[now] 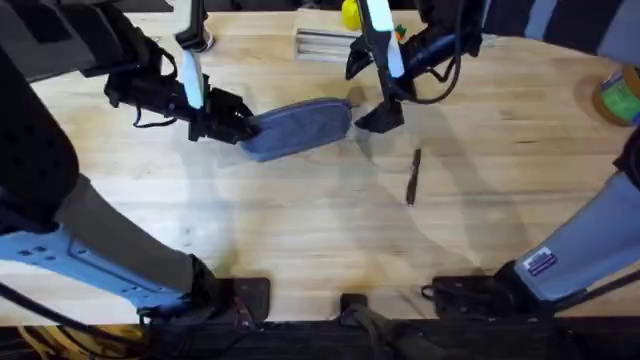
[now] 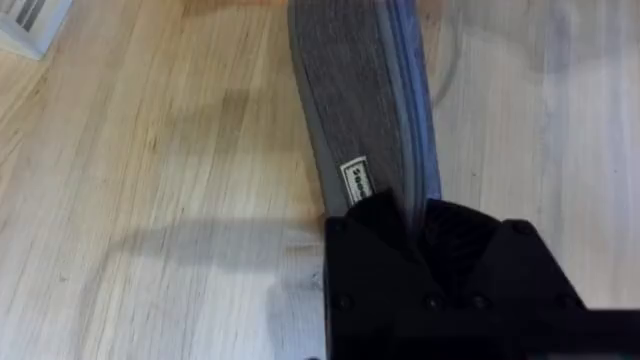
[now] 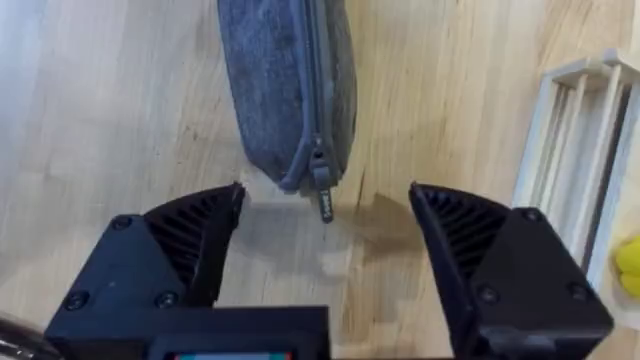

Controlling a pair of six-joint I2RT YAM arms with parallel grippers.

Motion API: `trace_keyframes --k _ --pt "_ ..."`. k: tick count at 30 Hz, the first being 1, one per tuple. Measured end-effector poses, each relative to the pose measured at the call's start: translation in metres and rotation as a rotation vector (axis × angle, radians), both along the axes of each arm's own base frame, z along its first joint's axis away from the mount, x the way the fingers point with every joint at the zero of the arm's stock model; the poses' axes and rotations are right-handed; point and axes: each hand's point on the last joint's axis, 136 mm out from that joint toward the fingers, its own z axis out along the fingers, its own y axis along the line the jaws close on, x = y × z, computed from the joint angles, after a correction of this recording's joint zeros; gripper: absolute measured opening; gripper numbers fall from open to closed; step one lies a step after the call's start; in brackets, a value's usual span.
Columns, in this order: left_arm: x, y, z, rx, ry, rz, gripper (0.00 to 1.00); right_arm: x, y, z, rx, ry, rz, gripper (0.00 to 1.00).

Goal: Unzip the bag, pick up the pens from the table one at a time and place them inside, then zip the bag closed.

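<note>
On table [image 1: 300,220], left end effector [image 1: 238,128] grips bag [image 1: 300,128].

The right gripper [image 3: 325,235] hangs with fingers spread wide over the table [image 3: 110,110]. Between them lies the bag [image 3: 285,85] end, its zipper pull [image 3: 323,195] dangling, seemingly zipped shut.

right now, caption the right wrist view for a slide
Open right gripper poised at the zipper pull of the closed bag.
</note>
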Motion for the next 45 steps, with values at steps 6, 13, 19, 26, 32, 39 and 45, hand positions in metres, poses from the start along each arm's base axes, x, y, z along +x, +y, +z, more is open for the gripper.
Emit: trace_keyframes --k 6,13,19,26,32,39,45 --pt "0.0 0.0 0.0 0.0 0.0 0.0 0.043 0.006 0.002 -0.01 0.004 -0.008 0.01 0.985" --pt "0.0 0.0 0.0 0.0 0.0 0.0 0.043 0.007 0.004 -0.012 0.005 -0.015 0.016 0.849" --pt "0.0 0.0 0.0 0.0 0.0 0.0 0.043 0.005 0.008 -0.01 0.018 -0.013 0.028 0.69" --pt "0.0 0.0 0.0 0.0 0.0 0.0 0.043 0.0 0.015 -0.009 0.031 -0.008 0.051 0.446" --pt "0.0 0.0 0.0 0.001 -0.002 0.0 0.042 -0.002 0.015 -0.01 0.029 -0.001 0.051 0.367" --pt "0.0 0.0 0.0 0.001 -0.002 0.0 0.042 -0.003 0.014 -0.01 0.025 0.007 0.05 0.311" --pt "0.0 0.0 0.0 0.001 -0.002 0.0 0.042 -0.004 0.014 -0.011 0.024 0.009 0.05 0.281"
